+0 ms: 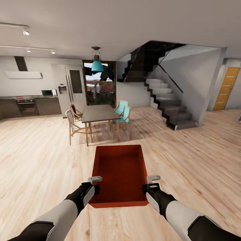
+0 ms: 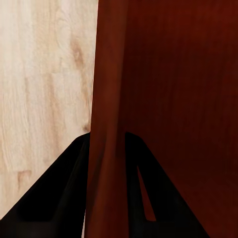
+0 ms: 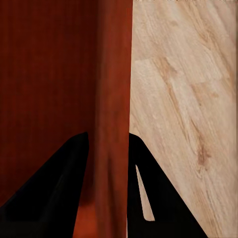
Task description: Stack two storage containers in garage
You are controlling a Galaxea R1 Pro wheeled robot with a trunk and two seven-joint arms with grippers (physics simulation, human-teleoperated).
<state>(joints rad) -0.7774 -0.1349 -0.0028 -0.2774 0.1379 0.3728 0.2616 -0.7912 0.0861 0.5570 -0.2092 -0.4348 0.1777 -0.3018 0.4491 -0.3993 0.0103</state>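
While the robot stands on light wood-plank floor (image 1: 36, 160), items run as follows, left to right.

Kitchen counter (image 1: 30, 105) with oven and a microwave (image 1: 49, 92), far left against the wall; range hood (image 1: 22, 74) above. Fridge (image 1: 72, 88) beside it.

Left gripper (image 1: 95, 184): closed on the left side wall of the box, near its close corner. In the left wrist view one finger (image 2: 59, 193) lies outside the wall and the other inside, the wall pinched between them.

Box (image 1: 120, 170): one orange-red container, open-topped, nothing in it, held level in front of the robot between both arms and raised above the planks.

Dining table (image 1: 98, 113), dark top, beyond the box, with wooden chairs (image 1: 75, 125) on its left and teal chairs (image 1: 124, 112) on its right; teal lamp (image 1: 97, 66) hanging above.

Right gripper (image 1: 149, 184): closed on the right side wall of the box, near its close corner; the right wrist view shows the wall clamped between the two fingers (image 3: 54, 193).

Staircase (image 1: 167, 100), dark steps, right of centre. Orange door (image 1: 226, 88), far right.
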